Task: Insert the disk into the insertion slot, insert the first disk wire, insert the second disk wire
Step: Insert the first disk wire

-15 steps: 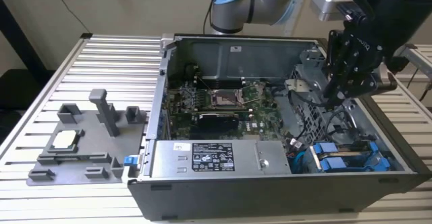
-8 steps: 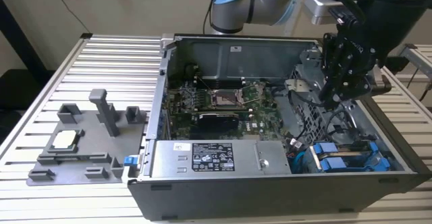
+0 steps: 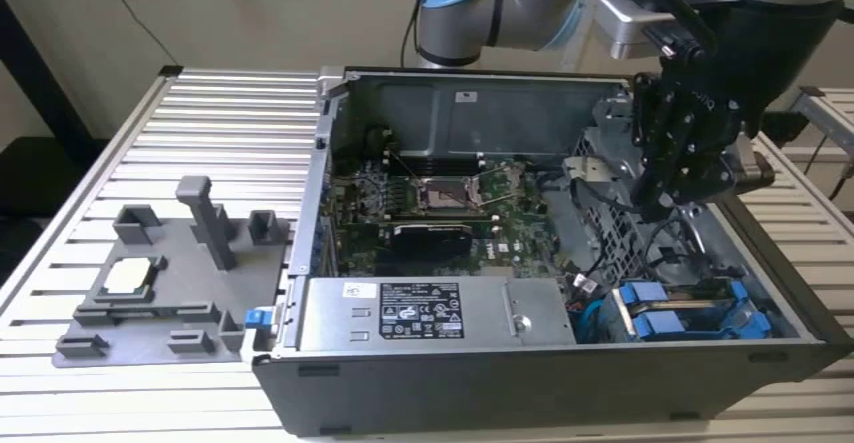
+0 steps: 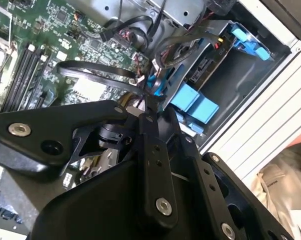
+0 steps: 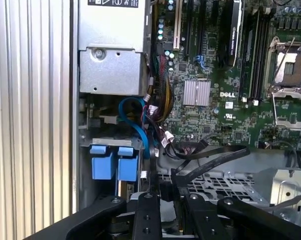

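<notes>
My black gripper hangs over the right side of the open computer case. In both wrist views its fingers stand close together with a black connector of a disk wire between them. From that connector a flat black cable runs off across the case. Two blue carrier fronts sit side by side in the grey drive cage at the case's front corner, on the exterior view's right. Which of the two is the disk I cannot tell.
The grey power-supply box with label lies beside the drive cage. The green motherboard fills the case middle, with loose wires near the blue fronts. A grey fixture sits on the slatted table.
</notes>
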Tool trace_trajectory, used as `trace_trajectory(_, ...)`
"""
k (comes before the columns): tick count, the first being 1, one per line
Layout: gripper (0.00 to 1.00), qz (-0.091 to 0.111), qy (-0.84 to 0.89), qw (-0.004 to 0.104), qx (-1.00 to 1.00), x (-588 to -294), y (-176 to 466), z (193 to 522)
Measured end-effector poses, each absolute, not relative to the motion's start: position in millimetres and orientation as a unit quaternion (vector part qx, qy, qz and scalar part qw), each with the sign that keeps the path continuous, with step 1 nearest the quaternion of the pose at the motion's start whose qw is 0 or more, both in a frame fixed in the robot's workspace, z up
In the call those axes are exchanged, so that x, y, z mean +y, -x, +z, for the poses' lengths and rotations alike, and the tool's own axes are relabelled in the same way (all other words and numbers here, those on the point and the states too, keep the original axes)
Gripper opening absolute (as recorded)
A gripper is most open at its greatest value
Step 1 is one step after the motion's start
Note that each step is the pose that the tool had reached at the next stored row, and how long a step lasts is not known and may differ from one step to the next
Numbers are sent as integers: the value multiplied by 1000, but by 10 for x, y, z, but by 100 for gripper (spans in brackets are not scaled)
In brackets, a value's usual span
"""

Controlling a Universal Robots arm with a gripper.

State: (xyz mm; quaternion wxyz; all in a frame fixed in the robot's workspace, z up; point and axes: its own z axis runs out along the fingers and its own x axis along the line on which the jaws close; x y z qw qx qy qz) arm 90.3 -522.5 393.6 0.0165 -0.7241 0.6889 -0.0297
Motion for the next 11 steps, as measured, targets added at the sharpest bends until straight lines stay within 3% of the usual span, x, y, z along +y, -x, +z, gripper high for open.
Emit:
trace_trajectory(5, 26, -40, 728, 26, 684, -5225, -850, 3905)
trace_trajectory(11, 26, -53, 732, 22, 678, -5220, -796, 3892)
